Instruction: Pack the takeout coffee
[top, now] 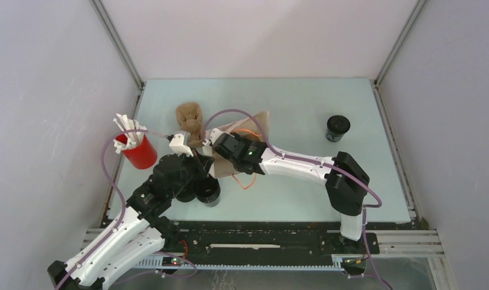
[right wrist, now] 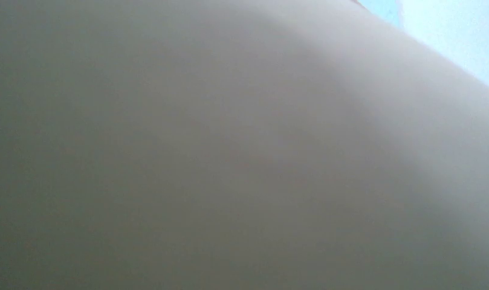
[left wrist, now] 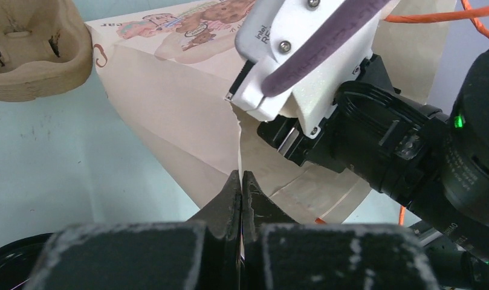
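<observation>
Top external view: a brown paper bag (top: pixel 260 124) is held up near the middle of the pale surface (top: pixel 302 103), and both arms meet at it. The left fingers (left wrist: pixel 231 202) are pressed together on a thin edge of the bag — the left wrist view shows the paper running down between their tips. The right arm (top: pixel 302 164) reaches in from the right. Its wrist view is filled with blurred tan paper, so I cannot tell whether the right fingers are apart or together. One black cup (top: pixel 337 128) stands upright with its lid on, alone at the far right. Two more black cups (top: pixel 208 191) stand side by side just near of the bag, partly under the left arm (top: pixel 139 211). The pulp carrier (top: pixel 190 119) lies just beside the bag's far left end — the red cup (top: pixel 139 151) with white sticks stands left of it.
</observation>
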